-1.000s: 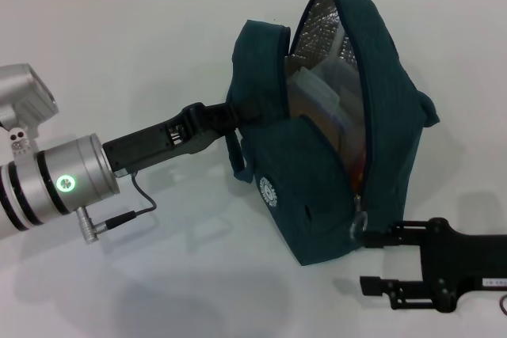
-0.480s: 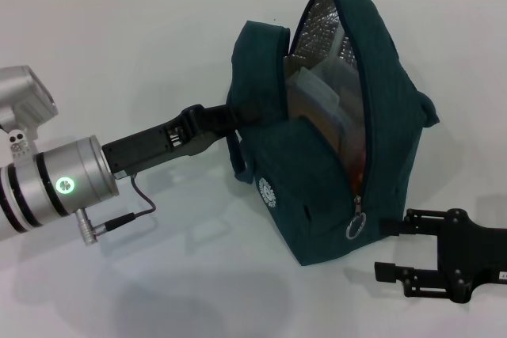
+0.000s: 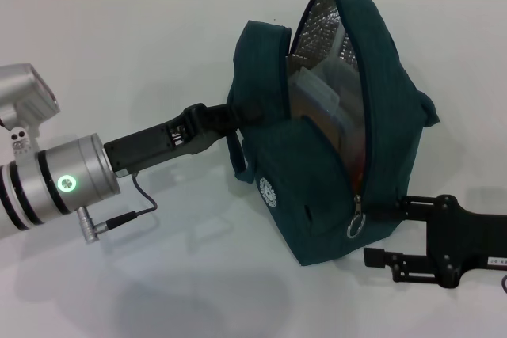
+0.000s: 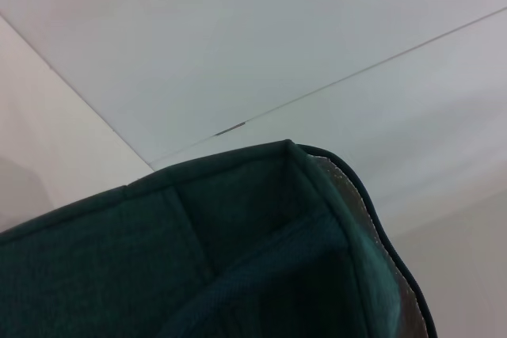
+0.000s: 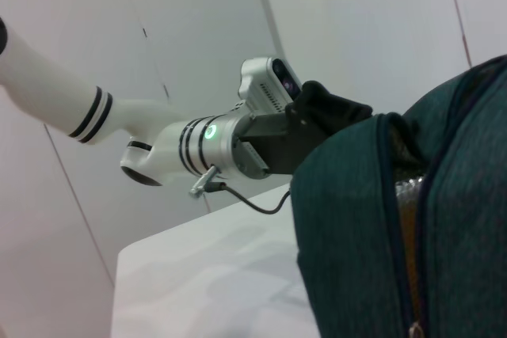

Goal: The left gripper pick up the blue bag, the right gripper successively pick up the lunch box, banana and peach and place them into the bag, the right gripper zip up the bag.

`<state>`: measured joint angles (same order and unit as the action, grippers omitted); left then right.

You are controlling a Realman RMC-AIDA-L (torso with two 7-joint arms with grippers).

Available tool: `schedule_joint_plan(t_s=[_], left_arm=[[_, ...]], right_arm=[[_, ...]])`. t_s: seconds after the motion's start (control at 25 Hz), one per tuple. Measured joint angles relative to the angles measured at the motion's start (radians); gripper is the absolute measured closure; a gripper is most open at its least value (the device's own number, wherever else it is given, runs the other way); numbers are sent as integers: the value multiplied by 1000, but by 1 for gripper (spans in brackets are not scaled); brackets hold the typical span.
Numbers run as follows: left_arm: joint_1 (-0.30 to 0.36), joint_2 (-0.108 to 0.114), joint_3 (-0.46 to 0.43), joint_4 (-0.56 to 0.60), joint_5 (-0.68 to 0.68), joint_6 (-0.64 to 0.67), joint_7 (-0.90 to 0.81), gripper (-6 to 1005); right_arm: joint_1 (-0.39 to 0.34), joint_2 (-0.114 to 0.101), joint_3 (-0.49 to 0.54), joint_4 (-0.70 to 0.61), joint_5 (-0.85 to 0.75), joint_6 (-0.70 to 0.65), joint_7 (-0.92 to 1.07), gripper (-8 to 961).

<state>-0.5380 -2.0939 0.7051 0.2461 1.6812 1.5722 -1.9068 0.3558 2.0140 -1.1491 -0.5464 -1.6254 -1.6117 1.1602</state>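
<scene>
Now | blue bag (image 3: 333, 148) soft, loaded, saggy, mouth unzipped | my left gripper (image 3: 230, 119) clamped on its rear flap, holding it up | my right gripper (image 3: 388, 231) fingers apart, low front corner between them | take silver ring pull (image 3: 356, 225), just beside my upper finger.

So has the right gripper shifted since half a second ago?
Yes. In the head view the right gripper has moved back toward the blue bag; its fingers now reach nearer the silver ring zip pull, which hangs where it did.
</scene>
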Motion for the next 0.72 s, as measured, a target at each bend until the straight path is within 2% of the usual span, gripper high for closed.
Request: schedule_joint_plan(t_s=[0.36,0.72], left_arm=[[-2,0,0,2,0,0,0,963],[-2,0,-2,3,0,0,0,963]], right_arm=[[37,5,-11,34,7,31,-1,294],[64,8,-123,63,63,64,-5,295]])
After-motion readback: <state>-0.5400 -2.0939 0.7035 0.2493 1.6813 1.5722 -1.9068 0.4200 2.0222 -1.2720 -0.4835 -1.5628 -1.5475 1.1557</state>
